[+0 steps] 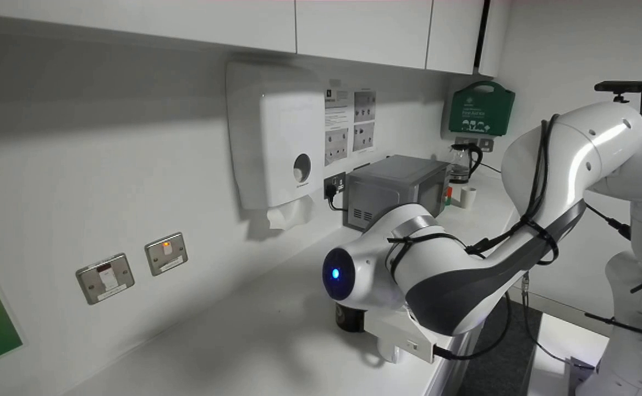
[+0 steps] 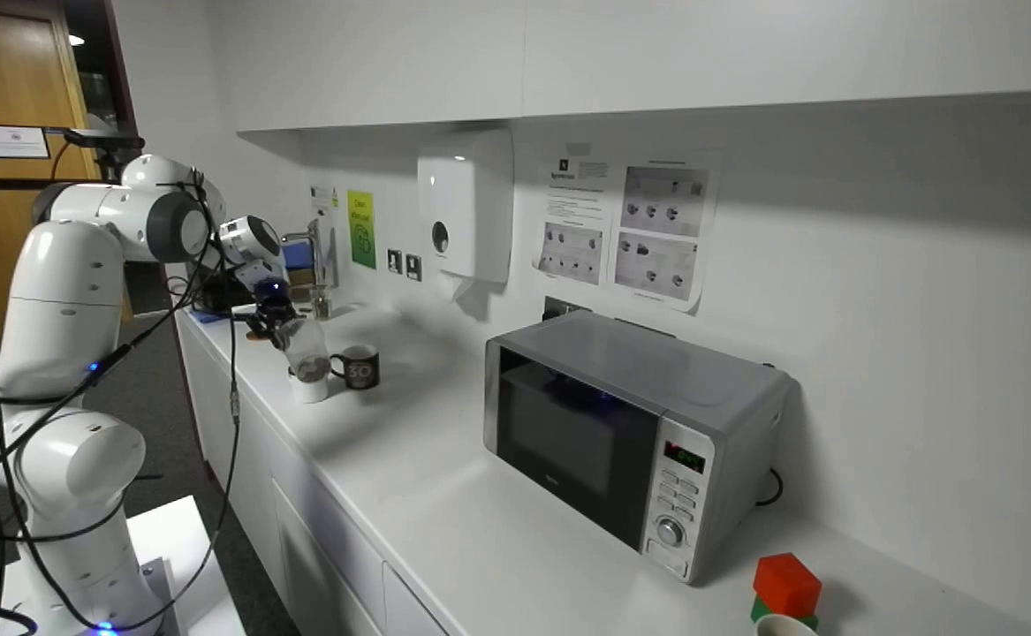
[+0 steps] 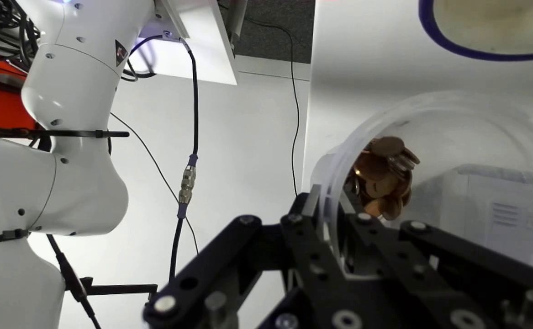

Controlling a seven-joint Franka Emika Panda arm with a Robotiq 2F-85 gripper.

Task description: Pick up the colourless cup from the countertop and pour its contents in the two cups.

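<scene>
Copper-coloured coins [image 3: 385, 179] lie in the colourless cup [image 3: 458, 146], whose wall the hand [image 3: 329, 205] holds in a narrow pinch. In an exterior view the tilted cup's lower end overlaps the white mug [image 2: 307, 391]; whether they touch, I cannot tell. The dark mug [image 2: 360, 367] stands upright just beside the white one on the table [image 2: 409, 442], well apart from the grey microwave [image 2: 630, 362].
</scene>
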